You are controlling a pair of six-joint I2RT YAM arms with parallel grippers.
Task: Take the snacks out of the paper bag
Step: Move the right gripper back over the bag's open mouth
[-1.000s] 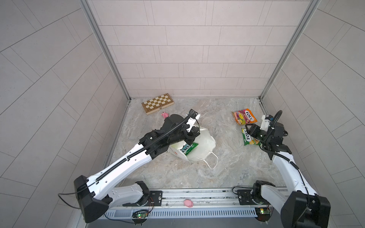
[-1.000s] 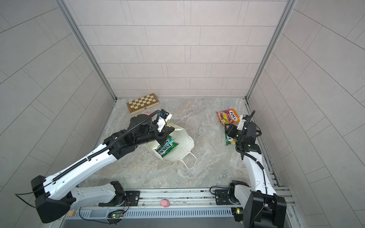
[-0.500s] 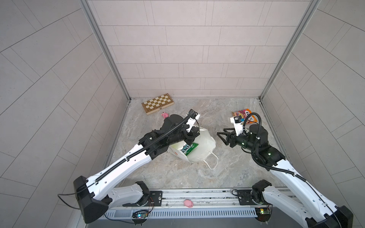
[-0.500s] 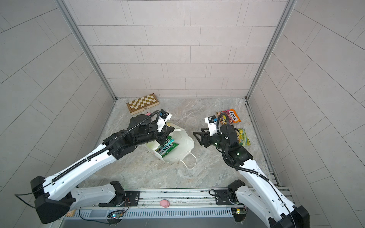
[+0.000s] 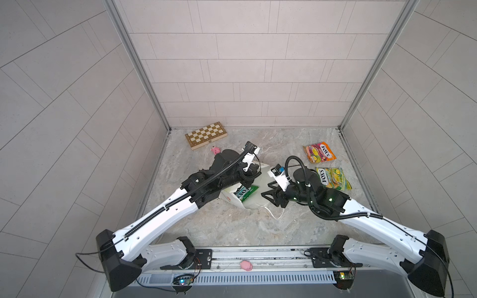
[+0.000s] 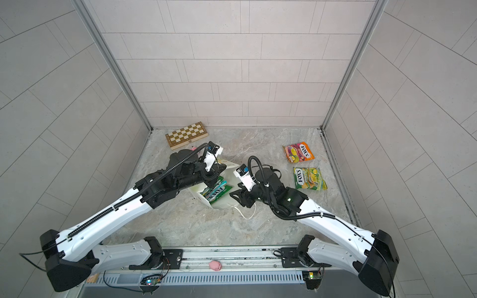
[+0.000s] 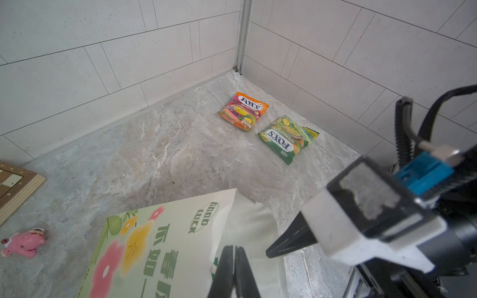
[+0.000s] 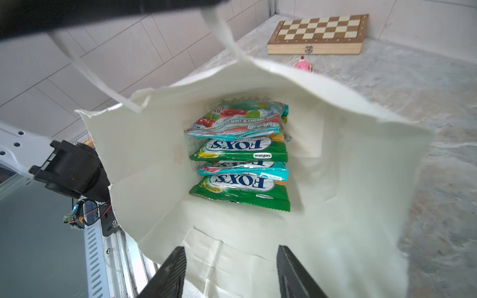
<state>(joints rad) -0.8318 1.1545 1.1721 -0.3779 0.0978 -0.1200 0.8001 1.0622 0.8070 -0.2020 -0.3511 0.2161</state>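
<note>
The white paper bag (image 5: 254,202) (image 8: 348,180) lies on its side, mouth toward my right arm. My left gripper (image 5: 249,180) (image 7: 233,258) is shut on the bag's upper rim and holds the mouth up. My right gripper (image 5: 268,193) (image 8: 231,271) is open at the mouth, its fingers just over the lower lip, touching nothing. Several snacks (image 8: 240,154), teal and green FOX'S packets, lie stacked deep inside the bag. An orange-pink packet (image 5: 319,152) (image 7: 242,111) and a green-yellow packet (image 5: 333,178) (image 7: 286,138) lie on the floor at the right.
A wooden chessboard (image 5: 206,135) sits at the back left with a pink toy pig (image 5: 215,149) beside it. Another pink pig (image 5: 246,265) lies on the front rail. Tiled walls close off the left, back and right sides.
My right arm has swung from the packets at the right wall over to the bag's mouth, its jaws narrowing a little. The left arm and the bag have stayed put.
</note>
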